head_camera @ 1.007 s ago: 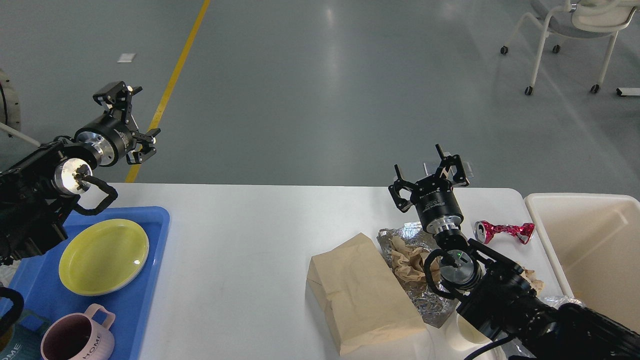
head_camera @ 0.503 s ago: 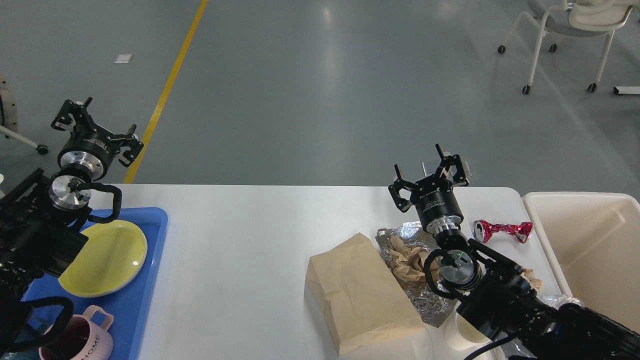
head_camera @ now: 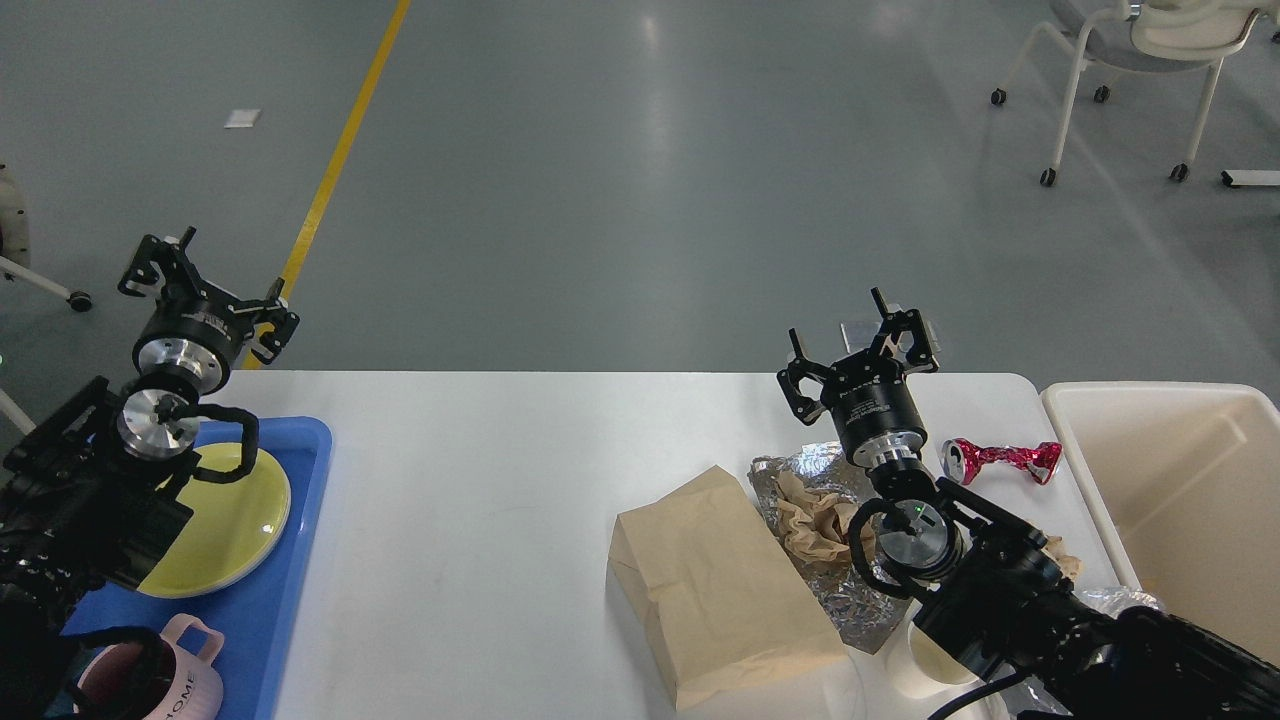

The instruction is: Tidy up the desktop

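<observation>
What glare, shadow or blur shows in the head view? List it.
Head view: sharp throughout, no motion blur on the left hand or right hand; a pale vertical glare streak on the grey floor; soft, faint shadows on the desktop beside the paper bag; a small highlight on the yellow plate; bright glints on the crumpled foil.

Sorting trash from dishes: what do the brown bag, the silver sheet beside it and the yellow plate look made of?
The brown bag looks like matte kraft paper, with creases. The silver sheet looks like aluminium foil, shiny and crinkled. The yellow plate is glossy, with a glare spot; ceramic or plastic.
</observation>
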You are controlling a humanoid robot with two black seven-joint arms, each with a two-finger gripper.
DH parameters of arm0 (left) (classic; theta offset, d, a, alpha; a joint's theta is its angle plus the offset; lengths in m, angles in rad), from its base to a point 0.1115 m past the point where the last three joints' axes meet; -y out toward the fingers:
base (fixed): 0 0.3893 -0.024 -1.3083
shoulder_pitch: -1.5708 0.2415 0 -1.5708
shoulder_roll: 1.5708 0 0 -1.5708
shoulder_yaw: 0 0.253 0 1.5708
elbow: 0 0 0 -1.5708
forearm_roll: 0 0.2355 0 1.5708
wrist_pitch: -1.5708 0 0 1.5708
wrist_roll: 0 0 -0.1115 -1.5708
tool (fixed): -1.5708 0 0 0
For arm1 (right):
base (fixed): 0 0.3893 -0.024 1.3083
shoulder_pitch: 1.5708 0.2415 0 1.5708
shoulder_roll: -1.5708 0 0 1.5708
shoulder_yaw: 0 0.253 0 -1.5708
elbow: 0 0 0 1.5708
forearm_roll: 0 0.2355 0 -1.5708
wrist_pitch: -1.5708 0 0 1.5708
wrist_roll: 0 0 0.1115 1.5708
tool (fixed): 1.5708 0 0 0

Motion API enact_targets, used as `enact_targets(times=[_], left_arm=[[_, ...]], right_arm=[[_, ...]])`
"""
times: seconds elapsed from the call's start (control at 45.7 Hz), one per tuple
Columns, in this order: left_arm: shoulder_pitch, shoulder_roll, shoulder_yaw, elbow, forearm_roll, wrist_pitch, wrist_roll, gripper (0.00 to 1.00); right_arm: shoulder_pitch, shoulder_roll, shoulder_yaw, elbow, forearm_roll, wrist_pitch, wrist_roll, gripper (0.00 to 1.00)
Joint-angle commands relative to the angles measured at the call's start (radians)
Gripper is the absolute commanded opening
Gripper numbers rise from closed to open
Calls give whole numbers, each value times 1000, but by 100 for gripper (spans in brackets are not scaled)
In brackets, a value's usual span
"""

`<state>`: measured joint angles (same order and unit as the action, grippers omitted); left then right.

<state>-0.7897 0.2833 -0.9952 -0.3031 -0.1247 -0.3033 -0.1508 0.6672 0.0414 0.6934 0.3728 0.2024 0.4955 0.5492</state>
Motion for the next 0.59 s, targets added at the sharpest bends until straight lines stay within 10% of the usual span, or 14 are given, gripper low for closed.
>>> enact_targets(times=[0.0, 0.153, 0.569], left_arm=[[75, -32, -14, -2, 0, -158, -35, 98], [147, -45, 1, -2, 0, -304, -108, 98], [156, -49, -10, -2, 0, -347, -110, 98]], right_arm=[[0, 2, 0, 0, 0, 0, 0, 100], [-1, 2, 0, 0, 0, 0, 0, 100], [0, 2, 0, 0, 0, 0, 0, 100]])
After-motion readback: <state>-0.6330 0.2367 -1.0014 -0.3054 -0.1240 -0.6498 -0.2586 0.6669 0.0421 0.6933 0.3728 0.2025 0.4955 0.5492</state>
